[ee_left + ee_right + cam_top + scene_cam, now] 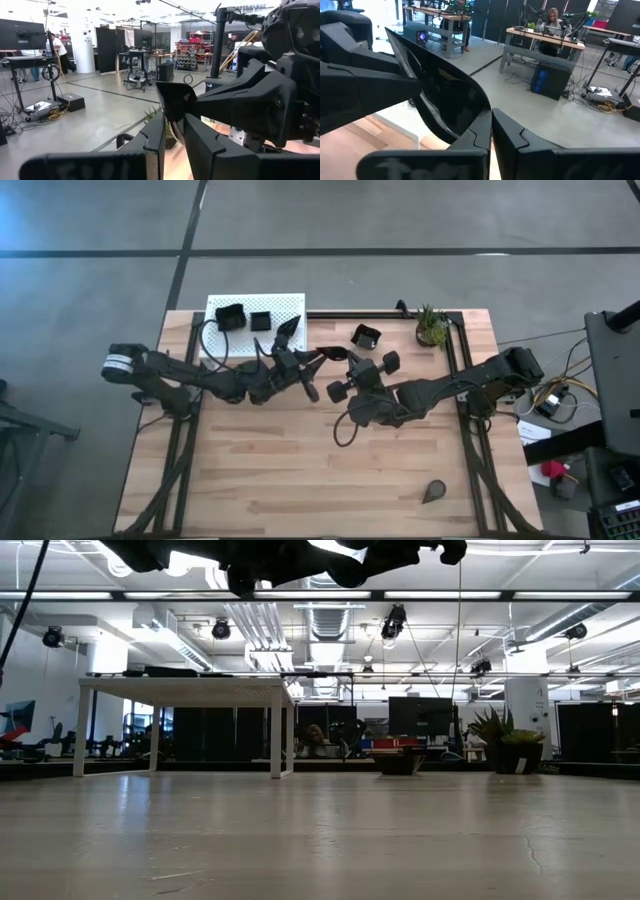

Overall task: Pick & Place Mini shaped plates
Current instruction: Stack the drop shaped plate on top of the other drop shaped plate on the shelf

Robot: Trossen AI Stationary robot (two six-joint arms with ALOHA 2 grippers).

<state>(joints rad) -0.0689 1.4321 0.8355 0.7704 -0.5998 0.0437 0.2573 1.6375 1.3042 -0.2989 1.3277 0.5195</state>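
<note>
Both arms meet above the middle of the wooden tabletop, just right of the white perforated platform. The left hand is closing on the teardrop-shaped plate that the right hand pinches from the opposite side, lifted clear of the wood; in the right wrist view its glossy black surface sits clamped between that hand's nearly closed fingers. Two square plates rest on the platform, with a pointed one at its right edge. Another square plate lies right of the platform, near the potted plant. One more teardrop plate lies far from the platform, at the tabletop's near right
</note>
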